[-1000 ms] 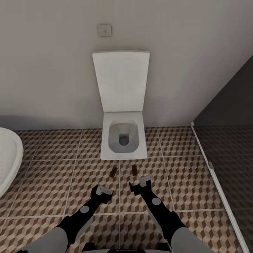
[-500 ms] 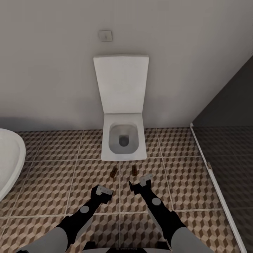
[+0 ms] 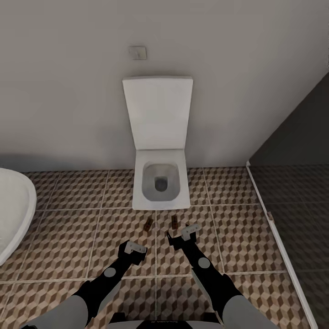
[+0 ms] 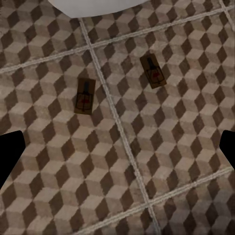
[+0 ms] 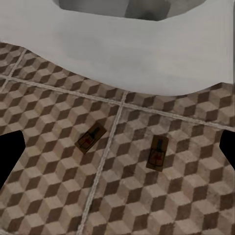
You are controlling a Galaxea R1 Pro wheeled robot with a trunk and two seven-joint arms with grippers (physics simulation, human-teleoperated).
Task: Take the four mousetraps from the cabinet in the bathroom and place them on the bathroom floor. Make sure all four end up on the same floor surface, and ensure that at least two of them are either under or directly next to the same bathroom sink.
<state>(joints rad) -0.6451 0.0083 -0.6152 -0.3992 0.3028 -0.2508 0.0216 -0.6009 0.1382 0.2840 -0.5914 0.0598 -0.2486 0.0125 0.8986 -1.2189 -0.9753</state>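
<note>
On the bathroom floor (image 3: pixel 68 228) before the toilet (image 3: pixel 161 183), two mousetraps (image 3: pixel 148 224) (image 3: pixel 174 221) were seen lying apart, while the left gripper (image 3: pixel 132 250) and right gripper (image 3: pixel 182 235) were held wide open, empty.

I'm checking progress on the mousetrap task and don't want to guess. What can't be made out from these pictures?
- Two mousetraps lie on the bathroom floor; the other two and the cabinet aren't seen.
- The white basin is cut off by the head view's left edge, so what it is stays unsure.
- Whether the traps are set: too small, blurred.
- Left gripper and right gripper: jaws look empty; their spread is unclear.
</note>
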